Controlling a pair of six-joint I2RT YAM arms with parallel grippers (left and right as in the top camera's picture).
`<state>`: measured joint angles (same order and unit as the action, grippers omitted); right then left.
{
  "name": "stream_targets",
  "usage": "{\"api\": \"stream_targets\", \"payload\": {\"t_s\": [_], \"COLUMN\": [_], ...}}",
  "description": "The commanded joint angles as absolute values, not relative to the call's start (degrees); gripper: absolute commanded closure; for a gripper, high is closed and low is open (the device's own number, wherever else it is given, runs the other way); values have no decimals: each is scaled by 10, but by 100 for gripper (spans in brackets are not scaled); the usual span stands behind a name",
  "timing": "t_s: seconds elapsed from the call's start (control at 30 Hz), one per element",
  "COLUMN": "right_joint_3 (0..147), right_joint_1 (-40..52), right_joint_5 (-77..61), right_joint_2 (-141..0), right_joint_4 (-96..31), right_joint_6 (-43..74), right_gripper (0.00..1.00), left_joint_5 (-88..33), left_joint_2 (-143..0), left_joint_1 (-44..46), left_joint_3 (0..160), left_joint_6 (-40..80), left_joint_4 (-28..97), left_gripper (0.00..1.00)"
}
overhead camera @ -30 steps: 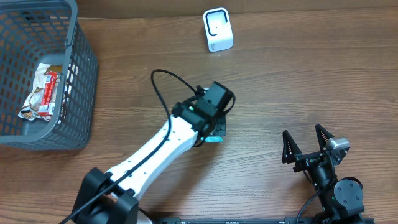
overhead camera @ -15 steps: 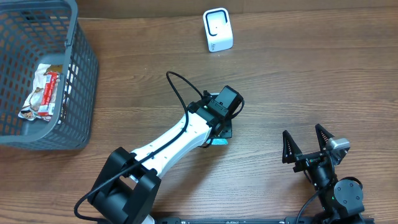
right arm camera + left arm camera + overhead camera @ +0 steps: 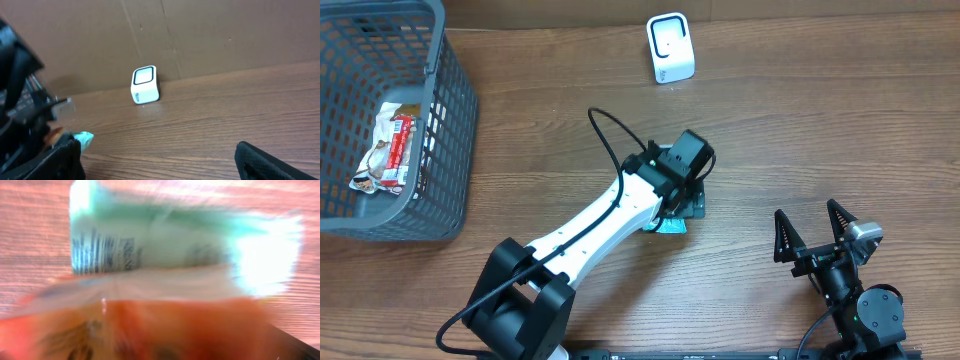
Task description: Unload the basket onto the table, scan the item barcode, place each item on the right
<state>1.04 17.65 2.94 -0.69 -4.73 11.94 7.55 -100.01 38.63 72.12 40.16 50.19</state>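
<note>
The item is a teal and orange packet [image 3: 669,225] just released from my open left gripper, still above the wooden table. It fills the left wrist view as a blur, its barcode [image 3: 102,255] on the teal part [image 3: 165,240] above the orange part [image 3: 165,325]. The wrist hides the left jaws from above. My right gripper [image 3: 813,243] rests open near the front right, nothing between its fingers [image 3: 265,160]. The right wrist view catches the packet's teal corner [image 3: 83,139] at the left. The white scanner [image 3: 671,47] stands upright at the back.
A grey mesh basket [image 3: 452,120] at the far left holds a snack wrapper [image 3: 388,148]. The scanner [image 3: 145,85] stands before a brown cardboard wall [image 3: 200,35]. The left arm's white link [image 3: 590,225] lies diagonally across the table's middle.
The left gripper has come down a little. The black parts at its tip look wider now. The right arm has not moved.
</note>
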Motion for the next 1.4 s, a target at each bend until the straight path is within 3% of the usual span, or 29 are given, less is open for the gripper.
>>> {"api": "stream_targets", "payload": {"t_s": [0.0,0.4,1.03,1.27,1.33,1.37], "right_joint_3": [5,5,5,5,5,5], "right_joint_1": [175,175,175,175,175,175], "right_joint_5": [28,28,28,28,28,28], "right_joint_2": [-4,-4,-4,-4,-4,-4], "right_joint_4": [-45,-45,-45,-45,-45,-45], "right_joint_6": [117,117,117,117,117,117], "right_gripper": [0,0,0,0,0,0], "left_joint_5": [79,83,81,30,8,-4], "left_joint_2": [-995,-989,-977,-977,-977,-977], "left_joint_1": [385,318,89,59,59,59], "left_joint_3": [790,936,942,942,941,941], "left_joint_6": [375,346,243,195,181,176], "left_joint_4": [526,661,733,740,749,755], "left_gripper": [0,0,0,0,11,21]}}
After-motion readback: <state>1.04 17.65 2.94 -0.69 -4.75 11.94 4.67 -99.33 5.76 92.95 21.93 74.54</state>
